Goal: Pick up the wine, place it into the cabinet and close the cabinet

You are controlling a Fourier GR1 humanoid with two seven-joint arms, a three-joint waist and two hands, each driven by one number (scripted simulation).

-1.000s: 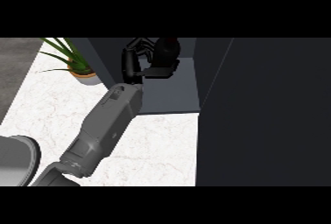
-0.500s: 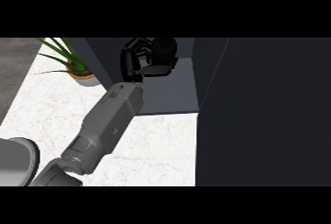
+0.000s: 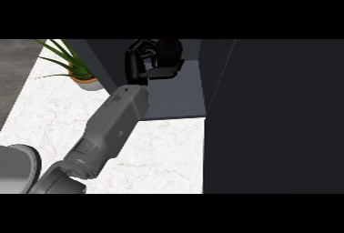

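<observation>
wine (image 3: 171, 49) inside cabinet (image 3: 176, 98) | left hand (image 3: 149, 61) fingers curled round it | plant (image 3: 75, 68) left | door (image 3: 282, 113) right

White counter (image 3: 168, 150) veined with faint reddish-brown marbling, below a dark charcoal cabinet (image 3: 282, 113) with a slightly lighter blue-grey shelf floor inside. Left of the cabinet, green spiky leaves of a plant (image 3: 67, 61) in a tan pot. Grey forearm ending in a black hand (image 3: 144, 61) inside the cabinet, curled round dark, reddish-tinged wine (image 3: 170, 50).
</observation>
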